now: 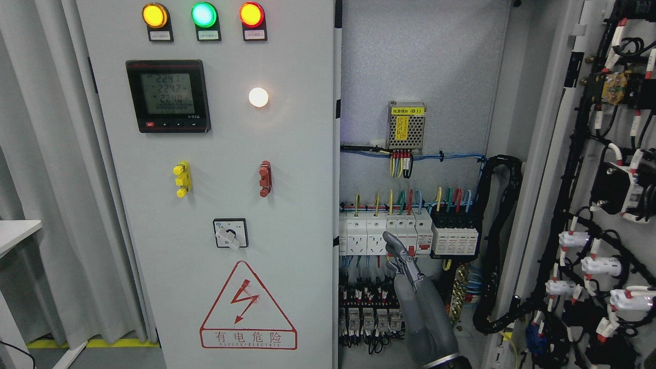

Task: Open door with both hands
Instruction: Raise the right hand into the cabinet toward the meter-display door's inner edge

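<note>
Doors: left door [215,205] fills the left-centre of my frame, shut and face-on; right door [605,195] is swung wide open at the far right edge, inner side with black wiring toward me.
Hand: one grey robot hand [397,251] pokes up from the bottom edge, a bit right of centre. It's the right arm.
Hand state: fingers look stretched out straight and close together, holding nothing, tips up in front of the white breaker row [384,233].
Cabinet interior: open in the middle of the frame, small power supply [406,125] with a yellow label up top, relays low down.
Left door front: three lit lamps [203,15] at the top, digital meter [168,96] under them, rotary switch [230,233], red warning triangle [248,307] lower down.
Far left: grey curtain [41,154], white table corner [18,230].
</note>
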`<state>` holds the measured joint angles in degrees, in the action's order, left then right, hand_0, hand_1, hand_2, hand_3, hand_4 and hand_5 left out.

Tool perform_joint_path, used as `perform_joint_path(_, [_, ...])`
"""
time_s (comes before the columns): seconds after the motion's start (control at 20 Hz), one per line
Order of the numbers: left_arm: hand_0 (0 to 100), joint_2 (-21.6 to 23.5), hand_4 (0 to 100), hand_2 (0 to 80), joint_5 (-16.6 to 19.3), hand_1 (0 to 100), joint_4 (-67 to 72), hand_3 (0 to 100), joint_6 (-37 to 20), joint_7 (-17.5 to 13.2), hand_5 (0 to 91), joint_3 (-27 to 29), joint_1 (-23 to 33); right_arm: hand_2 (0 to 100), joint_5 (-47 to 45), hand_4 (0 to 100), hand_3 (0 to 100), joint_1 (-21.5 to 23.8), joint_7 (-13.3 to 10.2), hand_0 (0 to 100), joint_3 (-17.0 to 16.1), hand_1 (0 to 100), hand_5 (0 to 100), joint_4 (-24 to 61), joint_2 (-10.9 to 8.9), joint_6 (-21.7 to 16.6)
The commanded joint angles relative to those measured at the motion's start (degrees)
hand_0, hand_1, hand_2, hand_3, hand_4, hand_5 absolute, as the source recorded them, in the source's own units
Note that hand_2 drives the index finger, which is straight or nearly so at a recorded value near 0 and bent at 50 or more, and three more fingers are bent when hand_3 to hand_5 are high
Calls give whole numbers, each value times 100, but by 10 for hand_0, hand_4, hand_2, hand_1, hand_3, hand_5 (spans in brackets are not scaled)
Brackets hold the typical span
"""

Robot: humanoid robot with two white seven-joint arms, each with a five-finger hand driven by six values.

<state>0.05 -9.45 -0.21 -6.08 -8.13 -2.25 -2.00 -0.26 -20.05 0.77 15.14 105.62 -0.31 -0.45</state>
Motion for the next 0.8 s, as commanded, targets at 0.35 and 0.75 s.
perform_joint_path(0.35, [288,39,34,28,145,0,-40,27,19,13,0,-4,-2,0,-1512,0,0,-1326,46,218,-81,0,0,-1447,31,238])
perform_joint_path(0.75, [288,39,34,27,145,0,-40,27,19,4,0,-4,-2,0,-1697,0,0,-1774,239,218,-55,0,0,-2107,31,589])
